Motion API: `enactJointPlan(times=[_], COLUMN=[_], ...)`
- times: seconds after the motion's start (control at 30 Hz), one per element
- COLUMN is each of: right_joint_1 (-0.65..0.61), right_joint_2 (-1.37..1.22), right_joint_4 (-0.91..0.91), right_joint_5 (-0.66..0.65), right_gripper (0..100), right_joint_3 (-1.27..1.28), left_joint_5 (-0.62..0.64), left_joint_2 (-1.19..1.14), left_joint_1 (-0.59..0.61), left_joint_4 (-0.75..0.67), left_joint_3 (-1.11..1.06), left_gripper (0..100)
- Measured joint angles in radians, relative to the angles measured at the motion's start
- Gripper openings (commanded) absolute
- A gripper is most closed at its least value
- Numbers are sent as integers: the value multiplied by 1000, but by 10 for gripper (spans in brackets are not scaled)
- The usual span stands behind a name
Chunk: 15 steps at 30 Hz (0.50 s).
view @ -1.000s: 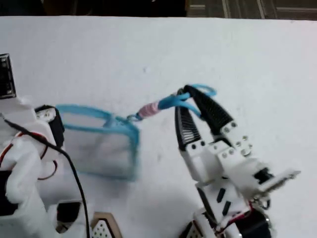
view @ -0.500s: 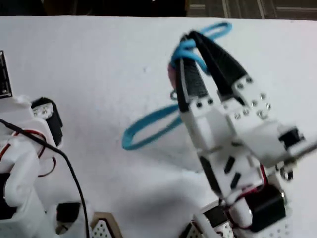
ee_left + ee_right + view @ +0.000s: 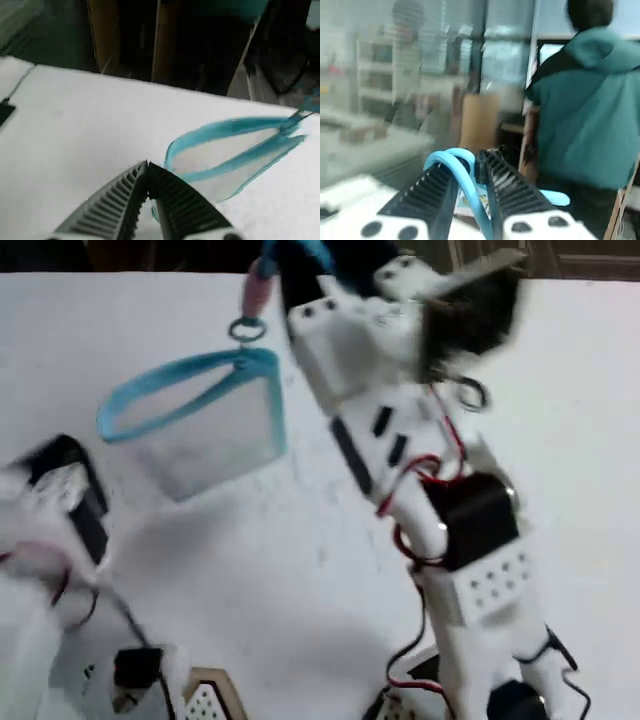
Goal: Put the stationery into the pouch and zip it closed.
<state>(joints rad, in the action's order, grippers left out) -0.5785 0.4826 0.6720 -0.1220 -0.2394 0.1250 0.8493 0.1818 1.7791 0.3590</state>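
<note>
**Pouch hung by its strap at the far bench edge**

The left arm (image 3: pixel 60 505) sits at the near left corner of the bench (image 3: pixel 560 410). The left gripper (image 3: pixel 147 167) is clenched on nothing, its fingertips meeting. It points across the bench at the pouch (image 3: pixel 215 435), which is just ahead of the tips and apart from them.

The pouch hangs left of the bench's middle, toward the far edge, with its shadow on the surface below. Whether its lowest corner touches the bench cannot be told. Its blue-rimmed mouth gapes open. The mouth's long axis runs from the left arm's side up and to the right, so the ring (image 3: pixel 245 330) end is highest. Above the ring come a pink bead (image 3: pixel 258 290) and then the blue strap (image 3: pixel 442 159).

The right gripper (image 3: pixel 467 161) is clamped on the strap at the far edge, above the pouch and to its right. The right arm (image 3: pixel 440 500) rises from the near edge through the bench's middle right.

Bare white surface shows between the two arms, and from the right arm out to the right edge.
</note>
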Motion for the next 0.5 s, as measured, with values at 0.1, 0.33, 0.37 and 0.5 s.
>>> enactJointPlan(times=[0.1,0.33,0.37,0.5], right_joint_1=[-54,-118,-133,-178], right_joint_2=[-64,-107,-109,-114], right_joint_4=[114,138,129,110], right_joint_5=[-63,-95,-97,-141], right_gripper=[16,16,16,16], right_joint_3=[-64,-92,-94,-94], left_joint_5=[0,-2,-2,-32], left_joint_2=[43,133,146,173], left_joint_1=[0,-75,-112,-244], left_joint_4=[0,5,6,6], left_joint_3=[149,218,218,153], left_gripper=[27,24,24,24])
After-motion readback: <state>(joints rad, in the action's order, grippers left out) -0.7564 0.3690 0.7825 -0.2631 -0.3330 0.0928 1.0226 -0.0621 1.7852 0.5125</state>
